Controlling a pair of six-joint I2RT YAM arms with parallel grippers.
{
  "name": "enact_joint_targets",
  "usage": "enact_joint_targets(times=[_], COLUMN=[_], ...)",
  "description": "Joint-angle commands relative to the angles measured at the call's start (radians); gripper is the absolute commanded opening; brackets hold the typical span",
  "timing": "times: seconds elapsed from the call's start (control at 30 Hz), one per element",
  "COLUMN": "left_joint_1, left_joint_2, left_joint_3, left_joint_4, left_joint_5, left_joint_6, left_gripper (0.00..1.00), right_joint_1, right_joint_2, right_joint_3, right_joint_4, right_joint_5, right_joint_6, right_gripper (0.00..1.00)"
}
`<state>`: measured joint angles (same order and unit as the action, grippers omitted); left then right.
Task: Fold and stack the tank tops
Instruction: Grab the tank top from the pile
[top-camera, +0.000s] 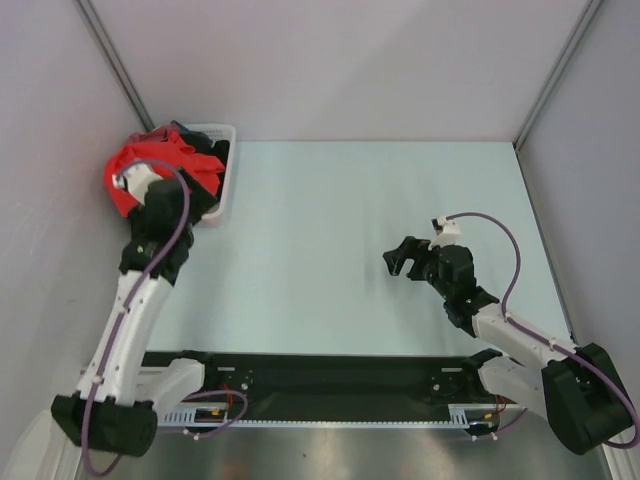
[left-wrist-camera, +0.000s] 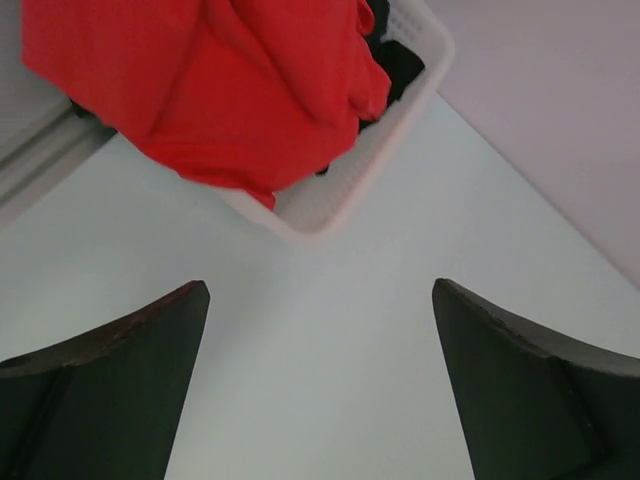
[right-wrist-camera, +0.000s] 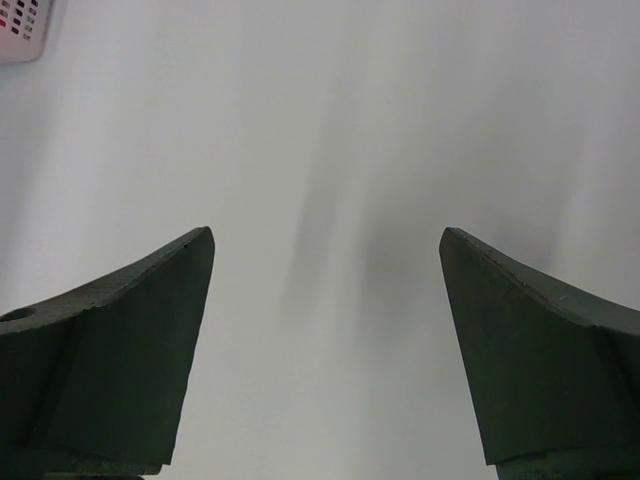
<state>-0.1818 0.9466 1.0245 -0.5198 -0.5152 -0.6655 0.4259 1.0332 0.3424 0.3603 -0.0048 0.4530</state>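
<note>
The bright red tank top (top-camera: 150, 165) lies bunched on top of a white basket (top-camera: 226, 185) at the table's far left and hangs over its near rim; in the left wrist view it (left-wrist-camera: 220, 90) fills the top. The darker maroon top does not show clearly; a darker red fold (top-camera: 147, 135) lies at the pile's far edge. My left gripper (top-camera: 133, 185) is open and empty (left-wrist-camera: 320, 300), just short of the basket (left-wrist-camera: 330, 210) over bare table. My right gripper (top-camera: 398, 262) is open and empty (right-wrist-camera: 325, 260) above the table's middle right.
Black garments (top-camera: 205, 150) lie in the basket under and beside the red top, also seen in the left wrist view (left-wrist-camera: 400, 60). A basket corner (right-wrist-camera: 20, 30) shows at the right wrist view's top left. Grey walls enclose the table on three sides.
</note>
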Motion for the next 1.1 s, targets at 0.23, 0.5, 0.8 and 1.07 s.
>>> enact_joint_targets(times=[0.23,0.5,0.8,1.07], left_joint_1=[0.367,0.444,0.435,0.004], left_joint_2=[0.469,0.819,0.597,0.480], left_joint_3=[0.480,0.710,0.622,0.946], left_joint_4=[-0.167,-0.264,-0.112,-0.230], left_joint_5=[0.115,0.219,0.372,0.395], left_joint_6=[0.023,0.050,0.052,0.159], left_gripper=[1.00,0.55,0.00,0.00], right_joint_1=[-0.009,-0.010,-0.016,-0.018], right_joint_2=[-0.024,-0.062,-0.059,-0.058], right_joint_3=[0.032,0.018,0.021,0.020], right_joint_4=[0.016,0.016,0.019,0.022], right_joint_5=[-0.017,-0.014,-0.026,-0.032], right_joint_6=[0.009,0.007,0.009,0.006], right_gripper=[1.00,1.00,1.00,1.00])
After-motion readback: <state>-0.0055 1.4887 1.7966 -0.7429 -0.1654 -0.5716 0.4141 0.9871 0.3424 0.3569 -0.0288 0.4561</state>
